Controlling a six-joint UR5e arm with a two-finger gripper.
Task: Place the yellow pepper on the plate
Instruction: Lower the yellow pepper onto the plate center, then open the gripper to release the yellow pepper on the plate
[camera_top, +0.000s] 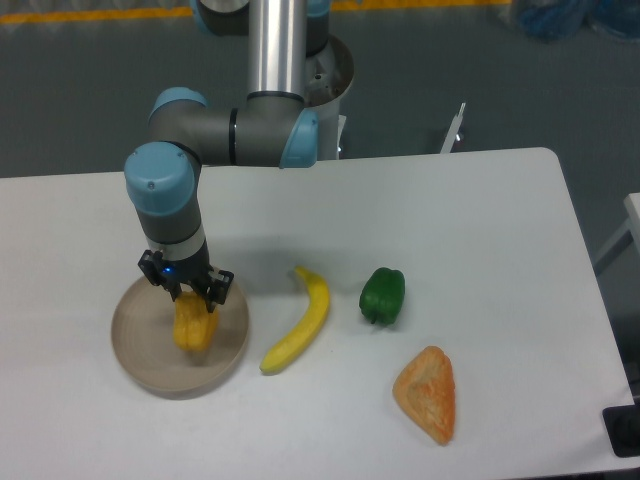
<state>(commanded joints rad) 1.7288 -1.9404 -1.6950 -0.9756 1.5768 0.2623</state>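
We see the gripper (189, 300) hanging straight down over the plate (135, 355), its fingers (218, 290) pinching the top of the yellow pepper (192, 327). The pepper sits upright within the plate's rim, a little right of the dish's middle. Whether its underside touches the plate floor or hangs just above it, we cannot tell from this angle.

The plate is the only container we find on the white tabletop (450, 220), and the yellow pepper is the one thing inside it. The dish lies toward the left of the tabletop, about midway between the front and back edges.

Just beside the plate's right rim lies a banana (300, 320), stretched at a slant with its lower tip close to the dish but apart from it. Further right stands a green pepper (382, 295), near the banana's upper end without touching it. In front of the green pepper, nearer the front edge, rests a flat orange triangular piece (427, 393), well apart from the plate.
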